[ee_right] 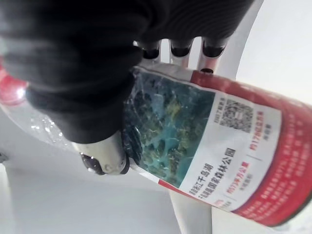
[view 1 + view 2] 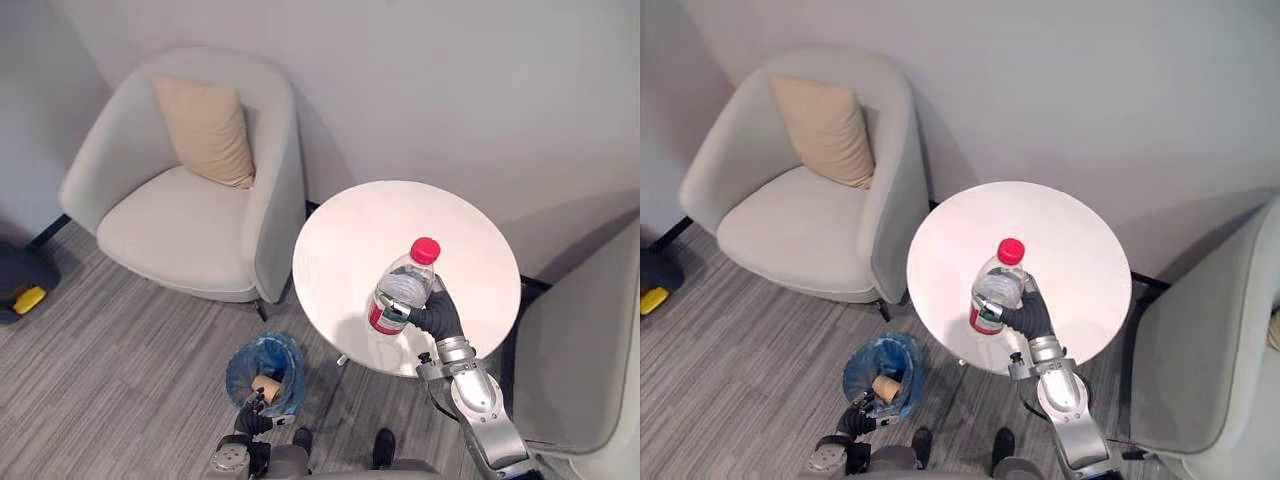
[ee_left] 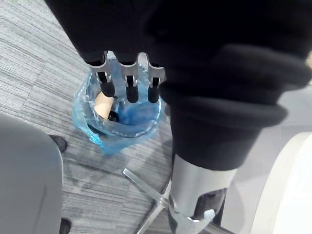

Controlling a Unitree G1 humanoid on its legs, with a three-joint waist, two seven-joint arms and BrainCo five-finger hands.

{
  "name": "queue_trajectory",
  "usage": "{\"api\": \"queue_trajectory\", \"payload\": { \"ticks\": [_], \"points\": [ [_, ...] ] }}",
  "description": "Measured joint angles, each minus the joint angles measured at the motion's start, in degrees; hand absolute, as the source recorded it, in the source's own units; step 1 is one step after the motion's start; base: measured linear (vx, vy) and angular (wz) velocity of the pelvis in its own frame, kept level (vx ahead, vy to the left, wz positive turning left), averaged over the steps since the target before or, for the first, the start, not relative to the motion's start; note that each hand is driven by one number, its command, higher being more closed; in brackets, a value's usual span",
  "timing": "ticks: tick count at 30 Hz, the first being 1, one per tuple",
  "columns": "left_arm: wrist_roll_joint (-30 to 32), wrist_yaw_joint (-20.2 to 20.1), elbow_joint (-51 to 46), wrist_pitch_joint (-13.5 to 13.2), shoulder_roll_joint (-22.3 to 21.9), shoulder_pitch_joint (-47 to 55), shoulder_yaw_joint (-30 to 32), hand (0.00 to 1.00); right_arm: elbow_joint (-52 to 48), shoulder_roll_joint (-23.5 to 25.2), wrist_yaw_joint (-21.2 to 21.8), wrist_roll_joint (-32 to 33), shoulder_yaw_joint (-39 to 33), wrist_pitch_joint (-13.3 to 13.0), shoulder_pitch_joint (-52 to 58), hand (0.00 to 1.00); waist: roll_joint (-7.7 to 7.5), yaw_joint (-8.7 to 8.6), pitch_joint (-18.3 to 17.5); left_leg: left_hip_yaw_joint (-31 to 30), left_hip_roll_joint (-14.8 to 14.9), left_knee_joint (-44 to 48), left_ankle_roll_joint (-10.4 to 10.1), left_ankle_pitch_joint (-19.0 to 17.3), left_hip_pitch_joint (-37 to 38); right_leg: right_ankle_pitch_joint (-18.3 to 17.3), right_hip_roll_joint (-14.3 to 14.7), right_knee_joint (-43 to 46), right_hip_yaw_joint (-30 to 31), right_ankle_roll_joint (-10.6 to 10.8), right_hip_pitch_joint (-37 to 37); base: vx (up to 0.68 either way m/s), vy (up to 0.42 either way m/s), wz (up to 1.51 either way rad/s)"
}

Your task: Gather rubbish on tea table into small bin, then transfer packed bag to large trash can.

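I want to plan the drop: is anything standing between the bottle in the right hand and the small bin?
Nothing visible blocks it. The right hand holds the bottle above the table; the small bin stands open on the floor beside it, with the left hand at its near rim.

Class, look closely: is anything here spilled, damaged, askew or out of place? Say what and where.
Nothing is spilled or broken. Only the bottle stands out: the right hand holds it tilted over the table, and its clear upper part looks crumpled. The small bin stands upright on the floor.
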Motion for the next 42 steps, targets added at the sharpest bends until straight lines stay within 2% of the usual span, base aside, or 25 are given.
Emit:
{"api": "queue_trajectory", "payload": {
  "ticks": [2, 4, 5, 6, 7, 8, 10, 12, 13, 15, 16, 17, 19, 21, 22, 23, 24, 26, 27, 28, 29, 30, 32, 35, 42],
  "points": [
    [-0.10, 0.00, -0.03, -0.36, -0.18, -0.06, -0.30, 0.00, 0.01, -0.13, -0.08, -0.03, 0.61, 0.00, -0.01, 1.00, 0.73, 0.52, 0.07, -1.85, -0.29, 1.58, -0.09, 0.18, -2.14, -0.49, -0.10, 0.54, -2.82, -0.01, -0.28, -0.06, -0.018, 0.78],
    [-0.12, 0.17, -0.04, -0.82, -0.69, -0.32, -0.37, 0.00, 0.02, -0.71, -0.20, -0.38, 1.18, -0.02, 0.00, 1.00, 1.71, 0.70, 0.17, -1.32, -0.36, 2.57, 0.31, 0.48, -3.95, -2.71, -0.96, 2.89, -5.83, -0.50, -0.32, -0.11, 0.013, 0.75],
    [-0.08, 0.21, 0.00, -0.82, -0.96, -0.32, -0.36, 0.00, 0.07, -0.70, -0.56, -0.58, 1.20, -0.02, -0.12, 1.00, 2.13, 0.63, 0.15, 5.26, 1.37, 2.18, 4.83, -0.93, -4.01, -3.66, -1.19, 4.50, -7.83, -0.17, -0.32, -0.09, 0.002, 0.86],
    [-0.03, 0.16, 0.45, -0.83, -1.11, -0.19, -0.64, 0.00, 0.05, -1.01, -1.07, -0.60, 1.09, -0.07, -0.46, 1.00, 2.36, 0.36, -0.21, 14.44, 3.79, 1.63, 7.70, -1.28, -4.09, -4.25, -2.26, 5.16, -9.43, 0.43, -0.30, -0.03, 0.001, 0.85],
    [0.05, 0.15, 0.52, -0.81, -1.07, -0.24, -0.83, 0.00, 0.06, -1.09, -1.39, -0.60, 0.91, -0.08, -0.78, 1.00, 2.36, 0.15, -0.25, 18.08, 4.86, 1.62, 7.77, -1.33, -4.15, -4.33, -3.14, 5.29, -10.28, 0.19, -0.35, 0.02, 0.086, 0.83],
    [0.21, 0.13, 0.50, -0.81, -1.19, -0.29, -1.56, 0.00, 0.28, -1.63, -2.28, -0.67, 0.46, -0.07, -1.34, 1.00, 2.51, -0.08, -0.37, 25.12, 6.98, 3.44, 7.91, -1.43, -4.96, -4.61, -4.06, 5.68, -12.12, 0.04, -0.68, 0.04, 0.123, 0.60],
    [0.57, 0.15, 0.49, -0.84, -1.58, 0.48, -2.35, 0.00, 0.84, -1.91, -2.56, -1.11, -1.28, 0.09, -1.71, 1.00, 3.93, -1.07, -1.24, 29.69, 8.89, 5.28, 7.25, -0.31, -5.79, -6.10, -4.87, 7.62, -14.34, 1.44, -0.71, 0.08, 0.133, 0.71],
    [1.00, 0.23, 0.43, -0.91, -1.53, 0.64, -2.31, 0.00, 0.86, -1.87, -3.38, -1.77, -1.96, 0.09, -1.80, 1.00, 3.74, -0.96, -1.69, 28.95, 7.75, 3.48, 2.04, 2.43, -4.56, -6.54, -5.82, 9.31, -15.10, 2.53, -0.38, 0.13, 0.124, 0.43],
    [1.19, 0.23, 0.39, -0.92, -1.31, 0.57, -2.31, 0.00, 0.87, -1.56, -3.40, -1.86, -1.96, 0.09, -1.90, 1.00, 3.66, -0.95, -1.89, 28.79, 7.33, 2.83, 1.67, 2.72, -4.39, -6.51, -6.11, 9.32, -15.27, 2.56, -0.41, 0.12, 0.098, 0.24],
    [1.26, 0.24, 0.27, -0.91, -0.14, -0.17, -2.26, 0.00, 2.54, 0.62, -3.30, -2.31, -1.34, 0.14, -2.42, 1.00, 1.16, -0.75, -1.36, 28.25, 6.08, 2.21, 1.63, 2.73, -4.62, -6.94, -7.41, 10.40, -15.48, 3.24, -1.02, 0.08, 0.077, 0.17],
    [1.28, 0.25, 0.25, -0.91, -0.02, -0.20, -2.28, 0.00, 2.98, 0.84, -3.27, -2.32, -1.16, 0.14, -2.55, 1.00, 0.84, -0.71, -1.44, 28.29, 5.94, 2.35, 1.82, 2.58, -4.77, -7.29, -7.82, 11.10, -15.45, 3.66, -1.38, 0.07, 0.071, 0.11],
    [1.56, 0.22, -0.07, -0.86, 0.36, -0.34, -2.28, 0.00, 4.42, 1.51, -3.23, -2.33, -0.46, 0.35, -2.97, 1.00, -0.15, -0.69, -1.12, 28.45, 5.26, 3.76, 2.14, 1.20, -5.09, -9.80, -10.08, 16.14, -15.05, 4.27, -2.98, 0.05, 0.067, 0.07],
    [1.54, 0.26, -0.55, -0.86, 0.89, -0.32, -2.30, 0.00, 5.89, 1.42, -3.16, -2.34, 0.85, 0.52, -3.53, 1.00, -0.96, -0.76, -0.60, 28.28, 4.35, 7.20, 2.60, -1.47, -5.61, -12.44, -12.95, 22.35, -13.47, 4.47, -4.41, 0.04, 0.094, 0.11],
    [1.49, 0.26, -0.74, -0.84, 1.04, -0.27, -2.30, 0.00, 6.02, 1.15, -2.81, -2.35, 1.09, 0.60, -3.02, 1.00, -0.95, -1.16, -0.29, 26.12, 3.74, 10.98, 3.16, -4.97, -6.32, -13.29, -14.76, 30.79, -8.00, 2.86, -6.55, 0.00, 0.103, 0.28],
    [1.49, 0.25, -0.75, -0.82, 1.19, -0.25, -2.32, 0.00, 6.02, 1.10, -2.65, -2.35, 0.90, 0.61, -2.71, 1.00, -1.03, -1.40, -0.25, 25.26, 3.52, 11.58, 3.54, -5.67, -6.19, -13.01, -14.84, 34.06, -5.34, 1.15, -7.67, 0.04, 0.091, 0.62],
    [1.52, 0.25, -0.81, -0.83, 1.48, 0.02, -2.36, 0.00, 6.02, 0.89, -2.10, -2.36, 0.74, 0.59, -1.99, 1.00, -1.33, -2.54, -0.01, 22.81, 3.08, 11.61, 3.78, -6.02, -5.17, -13.31, -14.15, 40.84, 0.92, -3.43, -10.85, 0.12, 0.047, 0.99],
    [1.55, 0.22, -0.81, -0.77, 1.85, 0.14, -2.50, 0.00, 5.78, 1.34, -1.76, -2.38, 0.89, 0.52, -1.14, 1.00, -1.48, -3.80, 0.36, 19.88, 2.95, 11.45, 3.86, -6.10, -5.17, -16.69, -10.70, 42.10, 6.90, -1.79, -12.67, 0.14, 0.000, 1.08],
    [1.55, 0.26, -0.75, -0.78, 2.50, -0.13, -2.44, 0.00, 5.65, 1.20, -1.03, -2.43, 1.01, 0.49, -0.64, 1.00, -2.48, -4.03, 0.73, 17.24, 2.68, 11.44, 3.80, -6.02, -5.34, -19.50, -5.97, 40.50, 12.32, -0.70, -14.96, 0.11, -0.092, 0.96],
    [1.57, 0.21, -0.58, -0.78, 2.71, -0.35, -2.54, 0.00, 5.59, 1.11, -0.75, -2.50, 0.93, 0.48, -0.33, 1.00, -2.84, -4.08, 0.74, 15.53, 2.21, 11.65, 3.27, -5.75, -5.70, -19.53, -3.10, 37.50, 14.37, -0.46, -16.76, 0.13, -0.118, 1.16],
    [1.54, 0.16, -0.57, -0.84, 3.21, -0.59, -2.82, 0.00, 5.46, 1.14, -0.72, -2.49, 0.74, 0.43, 0.06, 1.00, -3.75, -4.16, 0.54, 13.57, 0.66, 12.94, 2.65, -5.63, -6.47, -16.73, -2.11, 31.29, 15.91, -0.03, -17.00, 0.17, -0.137, 1.11],
    [1.58, 0.10, -0.33, -0.85, 3.15, -1.06, -2.93, 0.00, 5.47, 1.11, -0.73, -2.47, 0.50, 0.34, 0.08, 1.00, -4.82, -4.19, 0.72, 12.60, -0.38, 13.70, 2.50, -5.74, -6.41, -14.34, -2.26, 29.94, 16.39, 0.97, -17.05, 0.17, -0.115, 1.11],
    [1.60, 0.12, 0.40, -0.80, 1.99, -2.15, -3.12, 0.00, 6.18, 0.32, -0.69, -2.50, -0.52, 0.57, 0.07, 1.00, -2.56, -4.16, 1.34, 10.88, -0.03, 14.31, 1.97, -5.95, -6.51, -14.16, -2.37, 29.28, 14.12, 0.88, -15.25, 0.17, -0.089, 0.68],
    [1.61, 0.05, 0.27, -0.93, 1.22, -1.89, -3.35, 0.00, 6.19, -0.07, -0.64, -2.54, -1.21, 0.57, -0.45, 1.00, -0.52, -3.08, 1.36, 10.10, 1.03, 12.96, 1.45, -5.77, -6.65, -13.64, -1.27, 26.76, 13.45, 0.61, -14.37, 0.14, -0.081, 0.31],
    [1.65, 0.02, 0.33, -0.87, 1.18, -1.36, -2.34, 0.00, 6.79, 0.06, -0.69, -2.83, -1.77, 0.57, -0.37, 1.00, -0.76, -2.59, 1.27, 8.88, 1.99, 10.63, 0.32, -5.05, -5.28, -12.41, -0.01, 22.92, 11.65, 0.05, -11.51, 0.08, -0.088, 0.17],
    [1.67, 0.03, 0.31, -0.89, 1.20, -1.10, -1.84, 0.00, 8.26, 0.43, -0.51, -2.84, -1.53, 0.55, 0.21, 1.00, -1.20, -2.42, 1.13, 4.77, 1.72, 8.28, -0.51, -3.36, -3.97, -11.23, -0.15, 18.33, 7.63, -0.03, -7.08, 0.00, -0.033, 0.32]
  ]
}}
